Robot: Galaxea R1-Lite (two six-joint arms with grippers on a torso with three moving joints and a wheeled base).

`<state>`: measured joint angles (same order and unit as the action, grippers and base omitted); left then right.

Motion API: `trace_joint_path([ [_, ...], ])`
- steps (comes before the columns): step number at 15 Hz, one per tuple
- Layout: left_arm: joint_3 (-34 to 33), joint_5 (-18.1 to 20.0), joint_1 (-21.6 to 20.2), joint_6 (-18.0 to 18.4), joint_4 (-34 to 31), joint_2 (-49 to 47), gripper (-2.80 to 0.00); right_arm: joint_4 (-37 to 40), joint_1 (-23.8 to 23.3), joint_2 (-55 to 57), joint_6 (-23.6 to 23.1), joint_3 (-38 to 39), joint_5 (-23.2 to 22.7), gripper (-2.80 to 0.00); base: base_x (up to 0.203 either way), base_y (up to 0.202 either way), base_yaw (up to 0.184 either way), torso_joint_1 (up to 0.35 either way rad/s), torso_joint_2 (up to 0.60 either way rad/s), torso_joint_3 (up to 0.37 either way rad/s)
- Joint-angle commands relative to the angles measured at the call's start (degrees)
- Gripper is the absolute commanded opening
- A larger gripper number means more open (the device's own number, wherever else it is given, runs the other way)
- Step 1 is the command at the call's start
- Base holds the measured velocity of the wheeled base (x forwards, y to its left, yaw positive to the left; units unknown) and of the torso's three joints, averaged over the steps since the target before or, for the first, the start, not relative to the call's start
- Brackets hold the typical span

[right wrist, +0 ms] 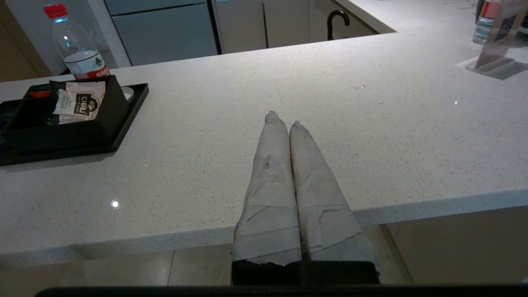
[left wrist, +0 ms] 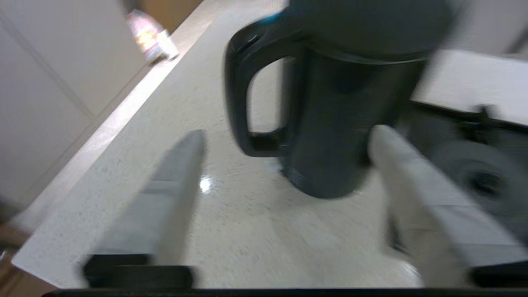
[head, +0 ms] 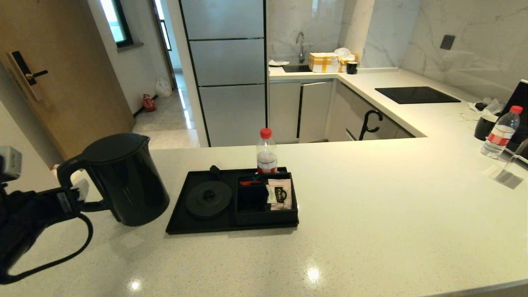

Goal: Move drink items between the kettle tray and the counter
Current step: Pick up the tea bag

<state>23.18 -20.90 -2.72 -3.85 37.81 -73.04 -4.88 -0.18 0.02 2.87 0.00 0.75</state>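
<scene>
The matte-black kettle (head: 128, 181) stands upright on the off-white counter (head: 371, 206), just left of the black kettle tray (head: 177, 222), off its round base (head: 208, 199). My left gripper (head: 80, 193) is at the far left, close behind the kettle's loop handle. In the left wrist view this gripper (left wrist: 286, 134) is open wide, with the kettle (left wrist: 338, 123) ahead of the fingers and untouched. The pale-pink sachet (head: 280, 194) leans in the tray's boxed section, also seen as the sachet (right wrist: 78, 103) in the right wrist view. My right gripper (right wrist: 284, 119) is shut and empty over the counter's front edge.
A red-capped bottle (head: 267, 152) stands at the tray's far edge. At the far right are another bottle (head: 501, 132), a black mug (head: 484, 126) and a clear stand (head: 509, 171). A black hob (head: 416, 95) lies on the counter's far arm.
</scene>
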Motion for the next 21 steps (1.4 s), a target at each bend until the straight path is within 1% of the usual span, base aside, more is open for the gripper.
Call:
trace_joint_path([
  [1,2.2,1.7,2.0,-0.1,-11.0,14.5,-2.80,0.0,0.0,0.0,0.0,1.8,0.0,-2.80,0.000,0.000,0.000,0.000,0.00,0.000],
  [2,4.8,3.9,2.7,-0.1,-19.7,19.5,-2.80,0.0,0.0,0.0,0.0,1.8,0.0,-2.80,0.000,0.000,0.000,0.000,0.00,0.000],
  [3,8.5,8.3,3.3,-0.2,-31.1,25.1,-2.80,0.0,0.0,0.0,0.0,1.8,0.0,-2.80,0.000,0.000,0.000,0.000,0.00,0.000],
  [5,15.2,17.4,3.8,-0.3,-48.3,32.5,-2.80,0.0,0.0,0.0,0.0,1.8,0.0,-2.80,0.000,0.000,0.000,0.000,0.00,0.000],
  [6,17.5,21.3,3.8,-0.6,-53.1,34.9,-2.80,0.0,0.0,0.0,0.0,1.8,0.0,-2.80,0.000,0.000,0.000,0.000,0.00,0.000],
  [7,19.2,22.1,3.6,-1.2,-57.0,38.1,-2.80,0.0,0.0,0.0,0.0,1.8,0.0,-2.80,0.000,0.000,0.000,0.000,0.00,0.000],
  [9,23.9,22.7,2.7,-1.7,-65.2,42.7,-2.80,0.0,0.0,0.0,0.0,1.8,0.0,-2.80,0.000,0.000,0.000,0.000,0.00,0.000],
  [10,28.3,22.9,2.2,-1.9,-70.9,44.3,-2.80,0.0,0.0,0.0,0.0,1.8,0.0,-2.80,0.000,0.000,0.000,0.000,0.00,0.000],
  [11,31.0,23.1,1.7,-2.1,-75.8,45.9,-2.80,0.0,0.0,0.0,0.0,1.8,0.0,-2.80,0.000,0.000,0.000,0.000,0.00,0.000],
  [14,35.3,22.2,0.9,-2.6,-81.6,51.6,-2.80,0.0,0.0,0.0,0.0,1.8,0.0,-2.80,0.000,0.000,0.000,0.000,0.00,0.000],
  [15,35.3,20.6,0.3,-2.9,-82.2,54.6,-2.80,0.0,0.0,0.0,0.0,1.8,0.0,-2.80,0.000,0.000,0.000,0.000,0.00,0.000],
  [16,35.7,15.7,-0.2,-3.9,-83.7,56.9,-2.80,0.0,0.0,0.0,0.0,1.8,0.0,-2.80,0.000,0.000,0.000,0.000,0.00,0.000],
  [17,35.9,12.3,-0.3,-4.5,-84.8,58.3,-2.80,0.0,0.0,0.0,0.0,1.8,0.0,-2.80,0.000,0.000,0.000,0.000,0.00,0.000],
  [18,35.6,11.1,0.5,-3.9,-86.0,60.7,-2.80,0.0,0.0,0.0,0.0,1.8,0.0,-2.80,0.000,0.000,0.000,0.000,0.00,0.000],
  [19,34.8,10.7,1.1,-1.9,-87.8,63.8,-2.80,0.0,0.0,0.0,0.0,1.8,0.0,-2.80,0.000,0.000,0.000,0.000,0.00,0.000],
  [20,33.0,10.7,1.5,-0.8,-88.9,66.3,-2.80,0.0,0.0,0.0,0.0,1.8,0.0,-2.80,0.000,0.000,0.000,0.000,0.00,0.000],
  [21,30.0,11.4,1.7,0.0,-88.6,69.5,-2.80,0.0,0.0,0.0,0.0,1.8,0.0,-2.80,0.000,0.000,0.000,0.000,0.00,0.000],
])
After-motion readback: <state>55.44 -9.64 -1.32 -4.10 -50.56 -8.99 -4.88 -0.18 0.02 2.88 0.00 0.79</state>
